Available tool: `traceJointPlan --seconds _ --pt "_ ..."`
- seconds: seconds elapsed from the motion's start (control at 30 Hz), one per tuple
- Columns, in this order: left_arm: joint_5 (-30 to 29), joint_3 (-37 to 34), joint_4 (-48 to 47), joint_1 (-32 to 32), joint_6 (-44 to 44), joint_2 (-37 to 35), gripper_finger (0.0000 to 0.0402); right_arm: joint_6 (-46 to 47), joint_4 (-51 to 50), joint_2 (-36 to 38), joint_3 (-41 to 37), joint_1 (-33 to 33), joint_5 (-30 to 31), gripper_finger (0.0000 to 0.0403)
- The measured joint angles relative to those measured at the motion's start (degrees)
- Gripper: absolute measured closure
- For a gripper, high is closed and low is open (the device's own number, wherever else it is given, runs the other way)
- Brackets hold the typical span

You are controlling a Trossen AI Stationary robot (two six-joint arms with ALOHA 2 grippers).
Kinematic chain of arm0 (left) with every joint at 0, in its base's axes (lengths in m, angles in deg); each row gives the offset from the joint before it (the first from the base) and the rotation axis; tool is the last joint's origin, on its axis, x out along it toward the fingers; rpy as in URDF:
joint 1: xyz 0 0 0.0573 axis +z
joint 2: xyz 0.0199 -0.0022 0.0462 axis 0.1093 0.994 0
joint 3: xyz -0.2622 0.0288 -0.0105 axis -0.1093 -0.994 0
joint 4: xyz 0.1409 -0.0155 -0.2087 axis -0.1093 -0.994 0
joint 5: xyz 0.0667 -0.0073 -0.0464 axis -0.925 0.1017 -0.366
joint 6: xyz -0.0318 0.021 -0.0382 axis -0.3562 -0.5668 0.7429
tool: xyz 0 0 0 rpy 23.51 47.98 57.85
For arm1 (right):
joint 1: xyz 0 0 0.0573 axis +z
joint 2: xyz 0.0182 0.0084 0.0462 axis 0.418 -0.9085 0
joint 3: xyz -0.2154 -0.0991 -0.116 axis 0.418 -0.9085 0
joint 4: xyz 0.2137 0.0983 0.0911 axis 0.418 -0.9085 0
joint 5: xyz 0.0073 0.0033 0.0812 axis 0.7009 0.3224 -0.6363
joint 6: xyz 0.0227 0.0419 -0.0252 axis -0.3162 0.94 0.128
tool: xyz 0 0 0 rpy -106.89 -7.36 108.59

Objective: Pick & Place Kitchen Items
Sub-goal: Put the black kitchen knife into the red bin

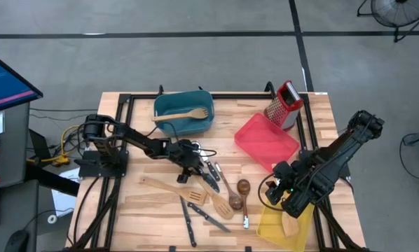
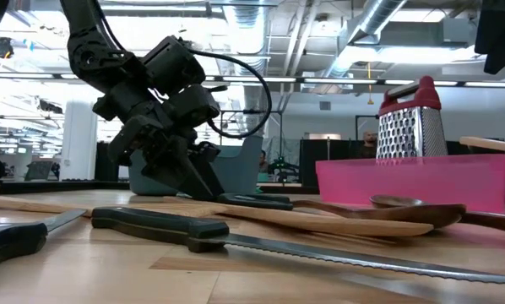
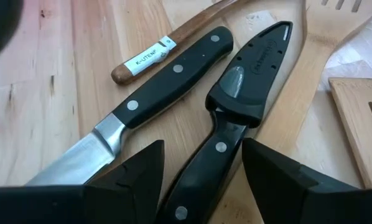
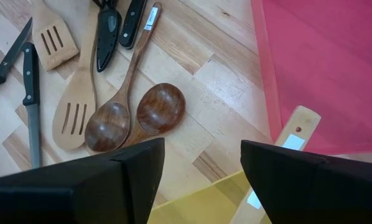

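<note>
With my left gripper [image 3: 201,177] part open and empty astride the sheathed knife [image 3: 226,134] at the high view's centre, I'd settle lower, centre on its handle, clear the neighbouring knife [image 3: 155,96], then close.

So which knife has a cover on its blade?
The knife between the left end effector's open fingers: a black sheath hides its blade. The black-handled knife beside it shows bare steel.
</note>
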Motion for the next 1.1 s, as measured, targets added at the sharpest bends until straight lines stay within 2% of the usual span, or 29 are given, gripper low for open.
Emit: traceJointPlan --seconds 0.13,0.6,0.87,1.1 --pt "-0.06 -0.06 -0.42 0.01 0.38 0.30 0.0219 0.00 0.00 0.00 0.00 -0.01 0.00 0.0182" --pt "-0.34 -0.17 -1.00 0.09 2.77 0.21 0.0334 0.00 0.61 0.00 0.00 0.00 0.00 0.0182" --pt "-4.29 -0.52 -2.41 0.12 4.40 -4.30 0.0334 -0.72 0.71 0.00 -0.02 0.00 0.02 0.0182" --pt "-4.17 -0.44 -1.51 0.14 5.72 -9.82 0.0337 -0.92 0.89 0.00 0.00 0.00 0.02 0.0182"
